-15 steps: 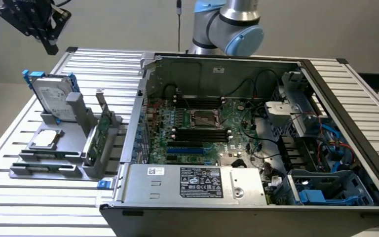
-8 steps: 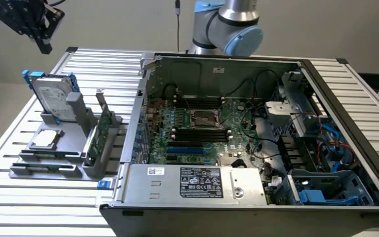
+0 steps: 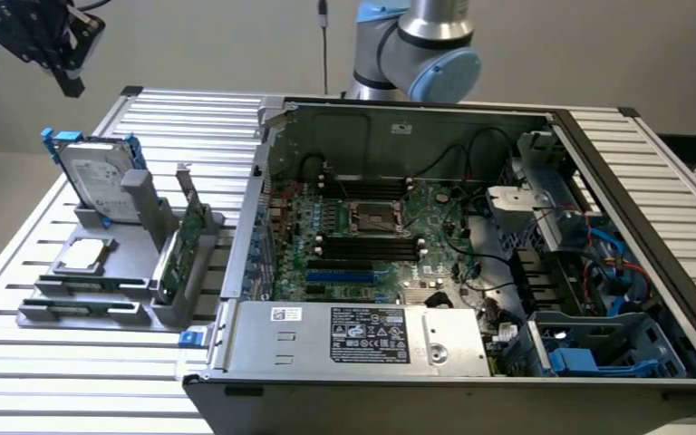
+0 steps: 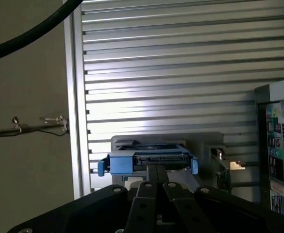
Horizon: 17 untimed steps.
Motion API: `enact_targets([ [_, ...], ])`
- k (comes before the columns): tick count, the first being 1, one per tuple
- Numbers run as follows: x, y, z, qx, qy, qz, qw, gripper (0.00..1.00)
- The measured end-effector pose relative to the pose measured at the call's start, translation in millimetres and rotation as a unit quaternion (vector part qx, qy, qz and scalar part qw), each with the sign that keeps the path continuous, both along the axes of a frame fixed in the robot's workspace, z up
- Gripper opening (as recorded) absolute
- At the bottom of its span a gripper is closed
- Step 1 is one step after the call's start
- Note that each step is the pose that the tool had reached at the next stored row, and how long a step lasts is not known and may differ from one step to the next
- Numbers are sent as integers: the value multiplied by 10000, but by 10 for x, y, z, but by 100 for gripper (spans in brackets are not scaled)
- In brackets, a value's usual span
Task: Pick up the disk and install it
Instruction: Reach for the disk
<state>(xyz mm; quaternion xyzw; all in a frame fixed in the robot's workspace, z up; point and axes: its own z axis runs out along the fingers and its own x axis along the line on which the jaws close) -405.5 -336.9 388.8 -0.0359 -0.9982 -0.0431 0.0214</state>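
- Since the gripper (image 3: pixel 70 88) hangs high over the disk (image 3: pixel 94 177) with open air between them, the step in hand looks like the approach to the pick; its fingers (image 4: pixel 150 175) are pressed together on nothing, so they would have to spread before they could straddle the drive.
- The disk stands upright on edge in a grey stand (image 3: pixel 140 195) at the exterior view's left, on the slatted table (image 3: pixel 33 362), apart from the open computer case (image 3: pixel 590 154); blue rails run along its edges.
- In the wrist view the disk (image 4: pixel 132 161) lies nearly in line with the gripper (image 4: pixel 156 168); a good descent would probably be straight and centred, the pads meeting the flat faces and not the blue rails, which look likely to flex or slip.
- A straight pull out of the slot seems wise; a tilt could jam the drive against the stand.
- On the same stand a green card (image 3: pixel 177 249) stands upright near the disk, and a small square processor chip (image 3: pixel 86 256) lies flat lower down; the stand's grey post and the card are the nearest things to clip.
- Inside the case, loose cables (image 3: pixel 489 145) cross above the board, and a blue bay (image 3: pixel 590 355) sits in the near corner at the exterior view's right; whether it is free I cannot tell.
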Motion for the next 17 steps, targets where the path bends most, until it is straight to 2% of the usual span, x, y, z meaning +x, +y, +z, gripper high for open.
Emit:
enact_targets([
  [7,-257,63,-53,0,0,3,10000,11],
  [10,-296,80,-74,-1,1,28,10000,11],
  [13,-304,111,-80,-18,5,71,10000,11],
  [14,-305,124,-83,-37,9,90,10000,11],
  [15,-305,134,-85,-68,11,106,9999,11],
  [16,-305,142,-86,-111,13,122,9999,11],
  [17,-304,147,-87,-169,15,139,9998,11],
])
